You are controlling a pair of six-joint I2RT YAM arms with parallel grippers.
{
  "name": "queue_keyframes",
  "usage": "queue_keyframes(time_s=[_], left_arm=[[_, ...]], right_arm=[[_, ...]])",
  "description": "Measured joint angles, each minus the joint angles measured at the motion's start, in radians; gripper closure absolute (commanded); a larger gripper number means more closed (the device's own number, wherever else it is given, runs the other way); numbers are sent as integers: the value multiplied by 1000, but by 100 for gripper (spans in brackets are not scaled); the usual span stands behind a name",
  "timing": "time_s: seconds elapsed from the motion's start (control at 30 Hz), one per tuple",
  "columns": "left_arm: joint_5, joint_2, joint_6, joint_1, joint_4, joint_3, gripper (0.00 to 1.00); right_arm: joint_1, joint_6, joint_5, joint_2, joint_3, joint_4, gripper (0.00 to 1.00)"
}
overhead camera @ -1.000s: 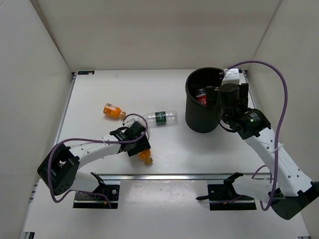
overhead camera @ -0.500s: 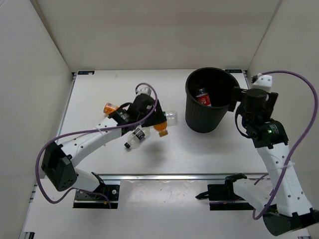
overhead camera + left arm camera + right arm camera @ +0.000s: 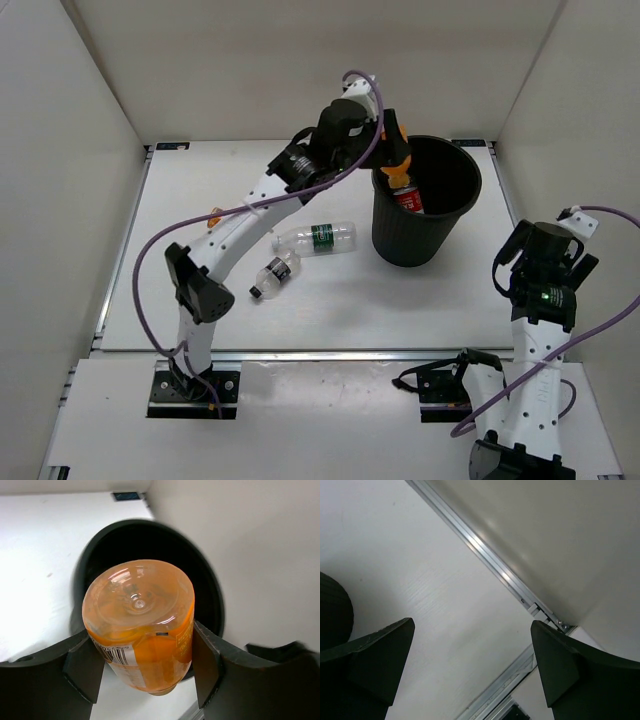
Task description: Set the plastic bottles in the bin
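Observation:
My left gripper [image 3: 392, 150] is shut on an orange-liquid bottle [image 3: 398, 165] and holds it over the left rim of the black bin [image 3: 430, 235]. In the left wrist view the bottle [image 3: 140, 625] sits bottom-up between the fingers [image 3: 205, 665], with the bin's mouth [image 3: 212, 600] behind it. A red-label bottle [image 3: 405, 197] lies inside the bin. A clear green-label bottle [image 3: 315, 238] and a clear black-cap bottle [image 3: 272, 277] lie on the table left of the bin. My right gripper [image 3: 535, 262] is open and empty, to the right of the bin.
A second orange bottle [image 3: 213, 214] peeks out from behind the left arm on the table's left. The right wrist view shows the bin's wall [image 3: 332, 610] at the left and the table's metal edge rail [image 3: 495, 565]. White walls enclose the table.
My left arm lifted the orange bottle from the table's front and carried it up and right to the bin. My right arm pulled back from the bin toward the right.

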Motion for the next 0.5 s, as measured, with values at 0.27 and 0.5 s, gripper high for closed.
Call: queue_keyframes(time_s=[0.27, 0.5], left_arm=[[66, 221, 32, -21, 33, 222, 2], [61, 206, 65, -20, 17, 222, 1]], right_arm=[[39, 9, -30, -4, -36, -16, 0], [48, 3, -47, 4, 2, -46, 0]])
